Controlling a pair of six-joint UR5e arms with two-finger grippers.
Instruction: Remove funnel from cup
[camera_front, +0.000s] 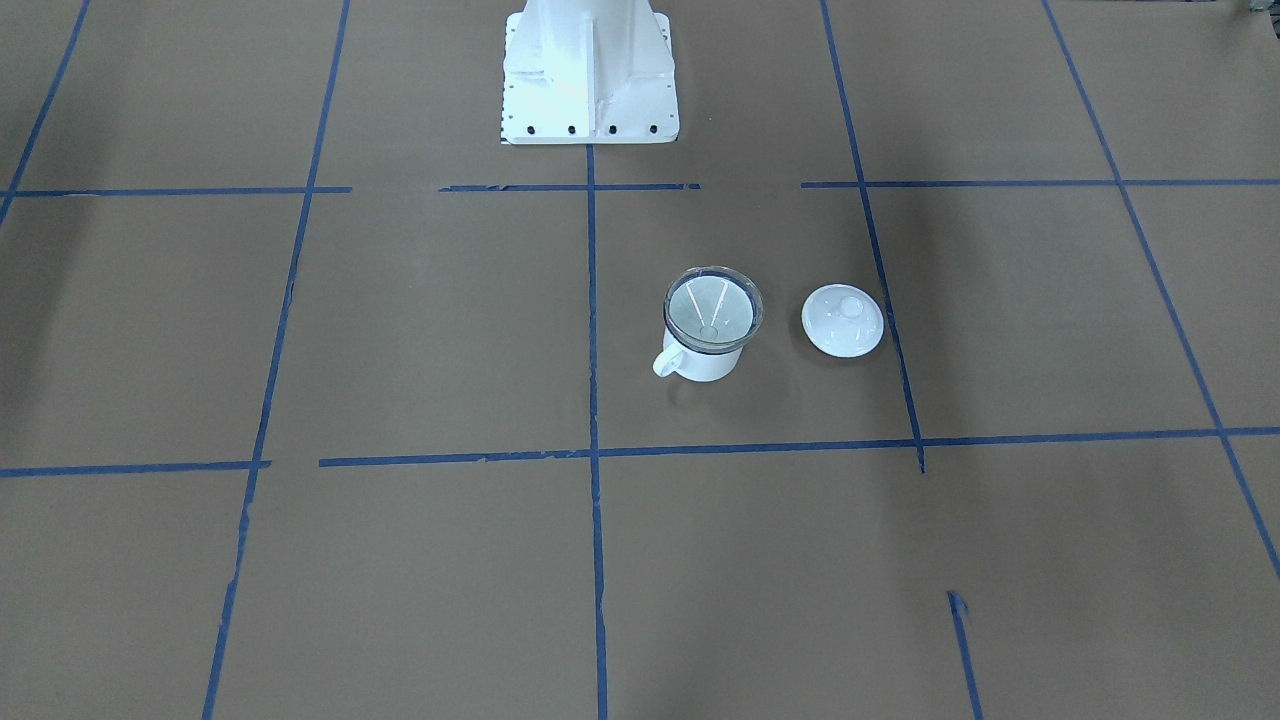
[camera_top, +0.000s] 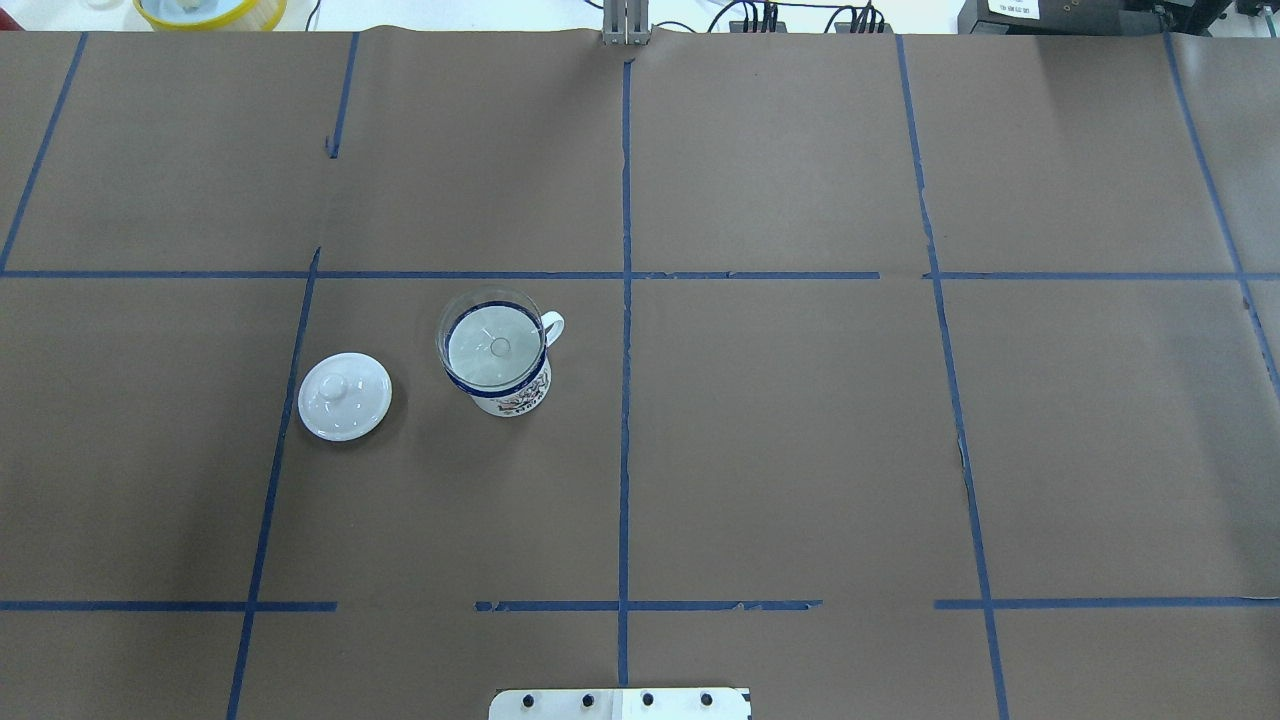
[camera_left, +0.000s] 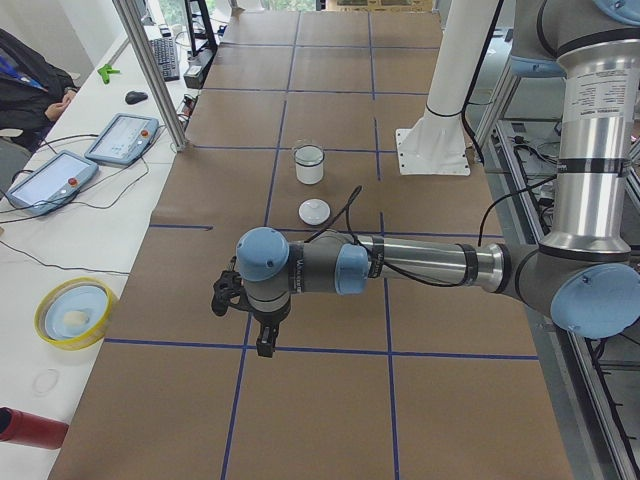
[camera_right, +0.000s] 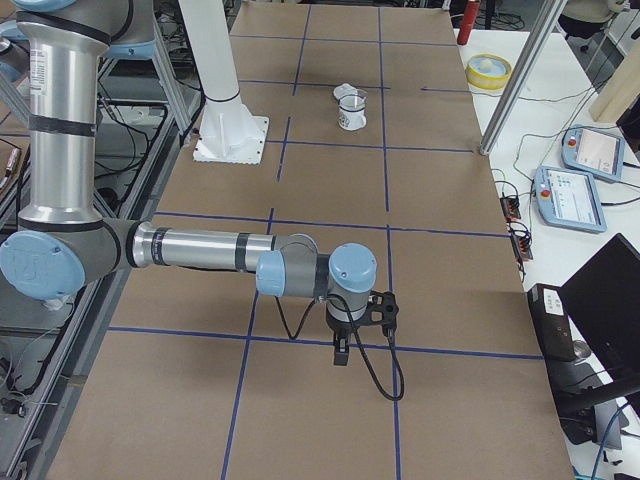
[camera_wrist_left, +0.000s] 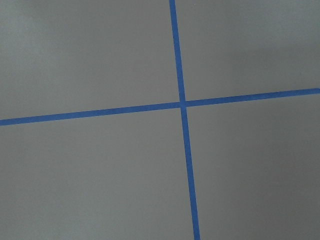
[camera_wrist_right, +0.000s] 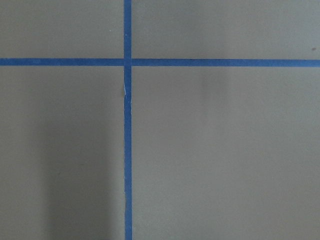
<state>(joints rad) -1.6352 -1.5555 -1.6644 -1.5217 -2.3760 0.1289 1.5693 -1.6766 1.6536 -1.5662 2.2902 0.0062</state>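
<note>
In cup (camera_top: 515, 395), funnel (camera_top: 495, 345), spout obscured

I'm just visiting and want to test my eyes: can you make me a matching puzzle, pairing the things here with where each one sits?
Things:
1. funnel
2. cup
3. white lid
4. yellow bowl

Places:
A. off the brown paper, on the white side table
B. lying flat on the brown paper beside the cup
C. seated in the cup's mouth
D. standing upright on the brown paper

Pairs: 1-C, 2-D, 3-B, 4-A
</note>
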